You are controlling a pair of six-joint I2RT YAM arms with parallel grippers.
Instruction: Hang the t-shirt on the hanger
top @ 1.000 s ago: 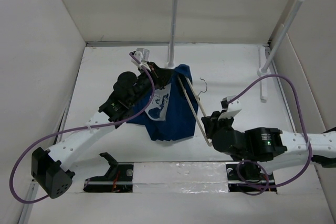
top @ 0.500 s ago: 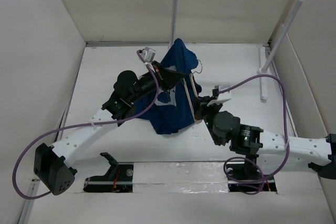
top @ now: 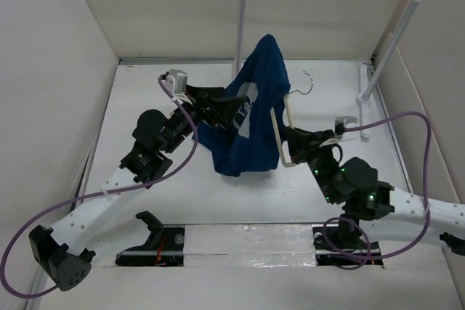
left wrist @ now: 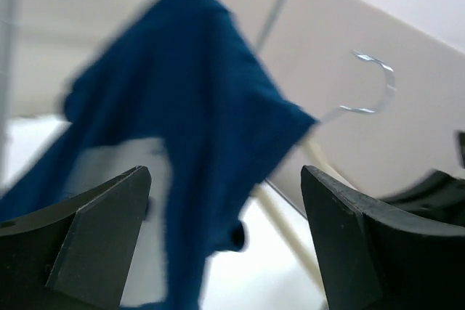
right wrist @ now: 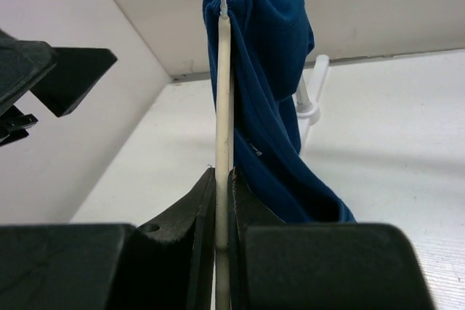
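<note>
Two arms meet over a white table point(top: 138, 114). At left, the left gripper point(left wrist: 225, 179) has its jaws wide apart and empty, just beside the t-shirt point(top: 258, 99). The navy shirt hangs bunched over the hanger point(right wrist: 223, 92), raised in the air, with its lower end low near the table. At right, the right gripper point(right wrist: 221, 179) is clamped on a cream bar of the hanger, holding it steeply tilted. The cloth is threaded onto only one end of the hanger, and nothing grips it, so a tip or jerk could slide it off. The thin bar might also twist in the pinch.
</note>
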